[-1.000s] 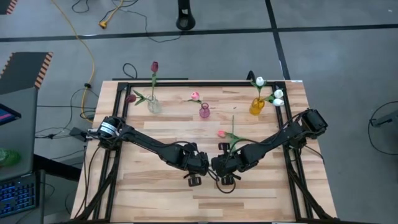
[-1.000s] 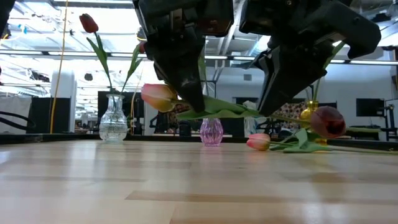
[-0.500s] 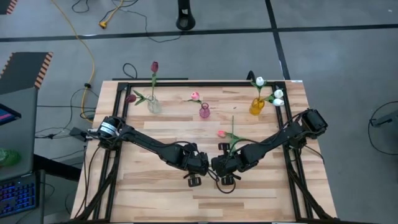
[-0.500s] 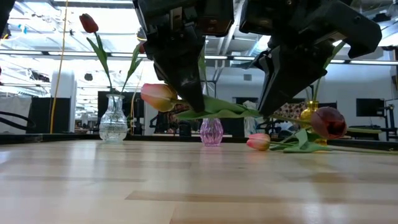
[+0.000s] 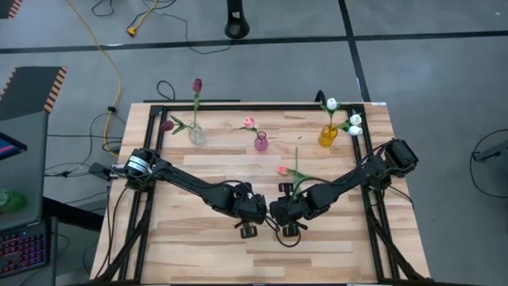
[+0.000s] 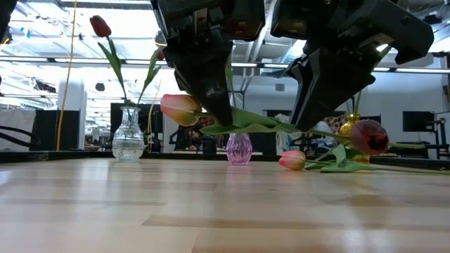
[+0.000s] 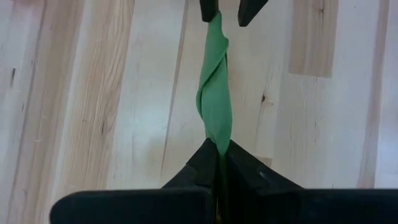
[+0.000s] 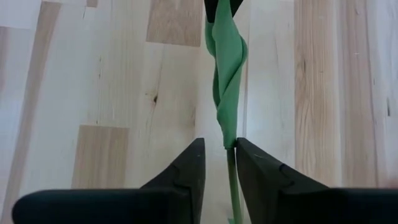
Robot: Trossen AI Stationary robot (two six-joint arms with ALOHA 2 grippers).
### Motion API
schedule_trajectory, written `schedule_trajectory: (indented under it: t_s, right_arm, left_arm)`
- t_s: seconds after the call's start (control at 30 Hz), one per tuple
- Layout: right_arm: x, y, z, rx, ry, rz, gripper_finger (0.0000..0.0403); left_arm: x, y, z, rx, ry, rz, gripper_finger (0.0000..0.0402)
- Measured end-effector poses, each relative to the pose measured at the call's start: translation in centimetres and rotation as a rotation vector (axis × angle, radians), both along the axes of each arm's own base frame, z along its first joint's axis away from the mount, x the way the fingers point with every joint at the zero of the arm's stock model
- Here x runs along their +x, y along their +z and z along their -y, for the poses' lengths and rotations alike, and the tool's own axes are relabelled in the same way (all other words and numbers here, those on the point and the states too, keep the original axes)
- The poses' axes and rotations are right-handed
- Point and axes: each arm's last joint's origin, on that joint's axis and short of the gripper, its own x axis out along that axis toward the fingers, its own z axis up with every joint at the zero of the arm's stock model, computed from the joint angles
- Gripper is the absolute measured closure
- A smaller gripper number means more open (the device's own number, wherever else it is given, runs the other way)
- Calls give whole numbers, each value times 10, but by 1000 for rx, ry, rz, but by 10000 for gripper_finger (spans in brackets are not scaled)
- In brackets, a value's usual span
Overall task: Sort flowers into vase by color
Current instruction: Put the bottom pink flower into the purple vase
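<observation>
My left gripper (image 7: pixel 219 149) and right gripper (image 8: pixel 221 146) meet nose to nose over the table's middle (image 5: pixel 270 211). Between them is a pink tulip (image 6: pixel 180 109), its head left of the left gripper and its twisted leaf (image 7: pixel 214 99) spanning the gap. The left gripper is shut on it. The right gripper is open, one finger on each side of the thin stem (image 8: pixel 229 163), with a gap showing. Another pink tulip (image 5: pixel 282 170) lies on the table just beyond. A dark red tulip (image 6: pixel 368 136) sits low, right of the right gripper. My left gripper pinches the pink tulip between its two fingers (image 7: pixel 202 163) around the stem and leaf together, a short way from the head. The fingers slant down from above (image 6: pixel 219 105), across the stem. The flower is lifted clear and lies about level.
Three vases stand along the far side: a clear one (image 5: pixel 196 135) with dark red tulips, a small pink one (image 5: pixel 261 142) with a pink tulip, and a yellow one (image 5: pixel 329 136) with white tulips. A black frame (image 5: pixel 262 106) borders the table. Bare wood lies toward the near edge.
</observation>
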Motion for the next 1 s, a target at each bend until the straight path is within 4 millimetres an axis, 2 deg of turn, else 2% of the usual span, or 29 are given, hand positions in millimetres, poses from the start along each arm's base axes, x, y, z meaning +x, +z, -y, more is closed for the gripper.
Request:
schedule_trajectory:
  t_s: [0.33, 0.43, 0.6, 0.77, 1.0]
  right_arm:
    - [0, 0, 0, -1, 2, -1, 300]
    - [0, 0, 0, -2, 2, -3, 313]
    - [0, 0, 0, -4, 1, -7, 342]
    - [0, 0, 0, -4, 1, -6, 385]
    - [0, 0, 0, 1, 0, 4, 372]
  left_arm:
    - [1, 1, 1, -5, 0, 16, 400]
    - [4, 9, 3, -9, -11, 45, 401]
    - [10, 27, 4, 8, -40, 104, 401]
    - [11, 29, 4, 18, -55, 101, 401]
    - [9, 29, 4, 31, -67, 79, 396]
